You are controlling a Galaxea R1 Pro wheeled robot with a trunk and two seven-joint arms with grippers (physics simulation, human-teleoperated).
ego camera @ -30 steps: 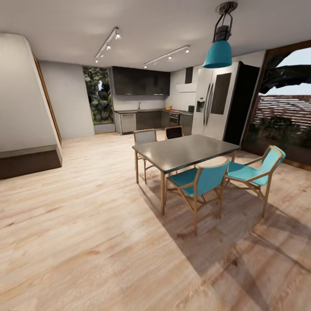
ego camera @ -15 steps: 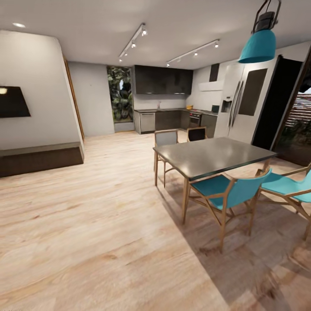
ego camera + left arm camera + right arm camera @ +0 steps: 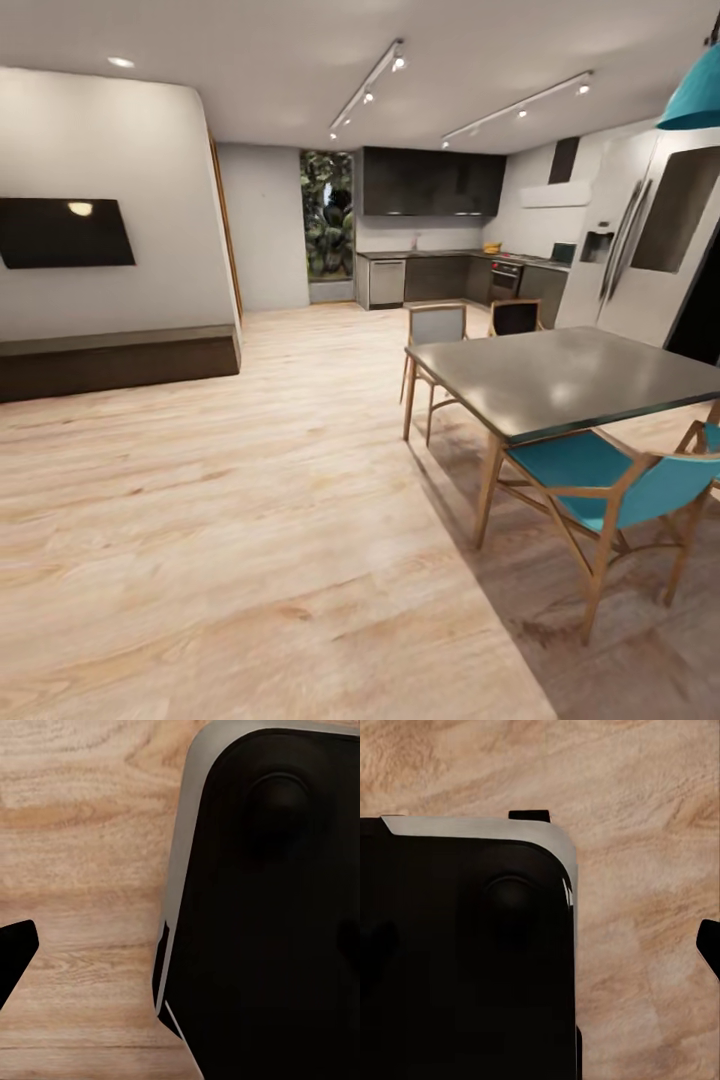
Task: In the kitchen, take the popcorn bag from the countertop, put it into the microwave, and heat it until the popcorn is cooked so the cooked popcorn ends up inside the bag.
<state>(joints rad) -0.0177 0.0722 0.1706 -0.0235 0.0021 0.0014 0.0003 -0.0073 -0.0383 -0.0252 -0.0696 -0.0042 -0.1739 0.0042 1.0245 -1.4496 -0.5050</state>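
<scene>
Hanging low, both arms point at the wooden floor (image 3: 82, 832).

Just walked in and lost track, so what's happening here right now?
Nothing is being handled. The robot is out on the wooden floor of the open living area, beside the dining table with teal chairs. The kitchen countertop lies far off at the back wall. Both wrist cameras look down at floorboards past the robot's dark base.
</scene>
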